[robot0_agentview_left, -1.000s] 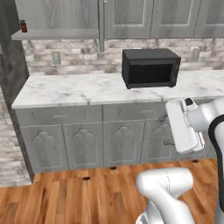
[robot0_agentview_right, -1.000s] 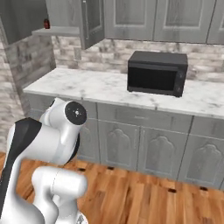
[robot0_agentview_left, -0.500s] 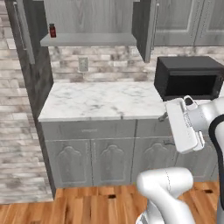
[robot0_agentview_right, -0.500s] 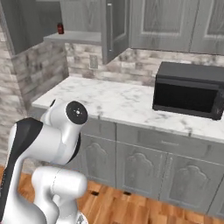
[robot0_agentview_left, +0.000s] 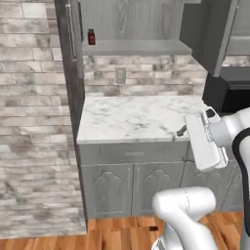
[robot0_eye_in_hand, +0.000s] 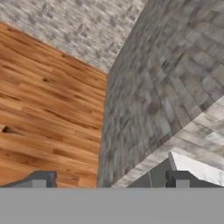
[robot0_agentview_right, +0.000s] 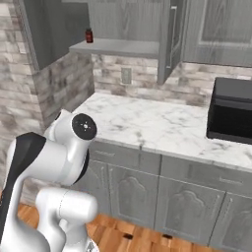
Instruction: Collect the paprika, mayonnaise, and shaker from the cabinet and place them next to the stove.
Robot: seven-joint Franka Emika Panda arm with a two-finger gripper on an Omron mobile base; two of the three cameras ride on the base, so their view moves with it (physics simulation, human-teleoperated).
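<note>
The paprika, a small dark-red jar, stands at the left end of the grey shelf inside the open cabinet; the right base view shows the paprika on the same cabinet shelf. The mayonnaise, the shaker and the stove are out of view. My gripper is open, its two fingertips wide apart with nothing between them. It hangs folded by the robot's body, well below and right of the shelf, facing the wood floor and brick wall.
A white marble counter lies under the cabinet, above grey lower cabinets. A black microwave sits at the counter's right. The cabinet doors stand swung open. A brick wall closes the left side.
The base has driven left along the counter and closer, so the whole scene shifted right and the open cabinet now sits ahead. The arm's pose and the open gripper are unchanged.
</note>
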